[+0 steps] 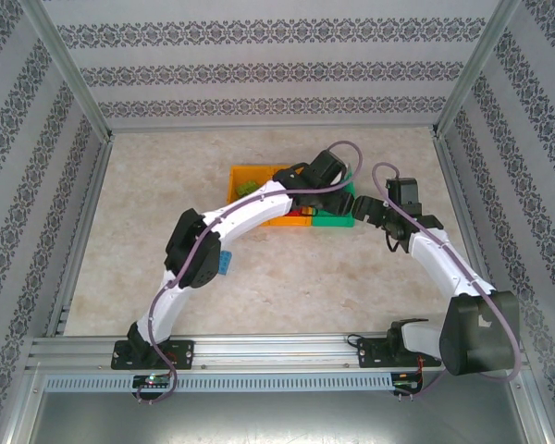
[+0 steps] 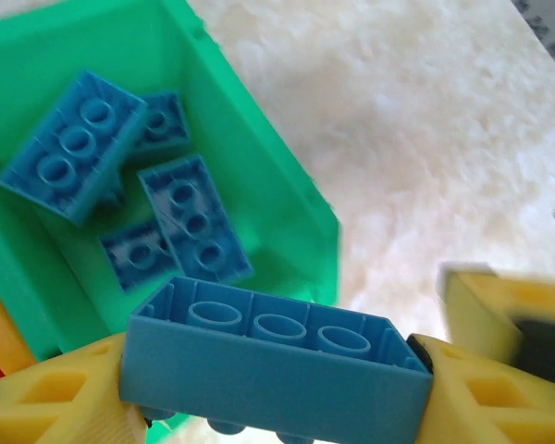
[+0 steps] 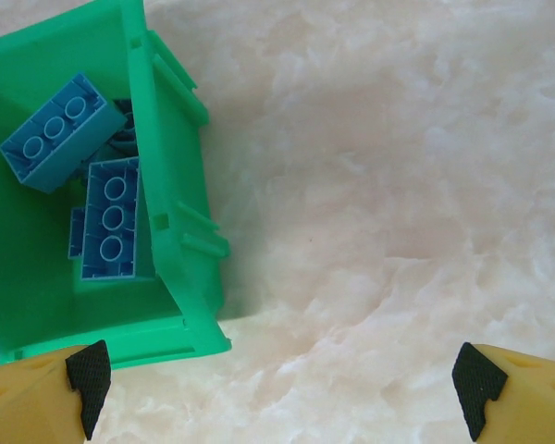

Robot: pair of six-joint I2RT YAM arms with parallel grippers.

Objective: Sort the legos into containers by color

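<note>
Over the near corner of the green open-topped plastic bin [image 2: 287,185], the left hand [image 2: 277,400] is clamped on the short ends of a blue oblong studded plastic brick [image 2: 268,361], which it holds level. Several more blue bricks [image 2: 74,148] already lie on the bin's floor, so this looks like the right bin.

The brick seems to hang across the bin's rim rather than fully inside it. Carrying it further in, towards the middle of the floor, before parting the fingers should keep it from tipping out onto the pale marbled surface [image 2: 425,139]. A low release would limit bouncing.

The right hand [image 3: 282,379] hovers spread wide just beside the bin, holding nothing, and should stay out of the way.
</note>
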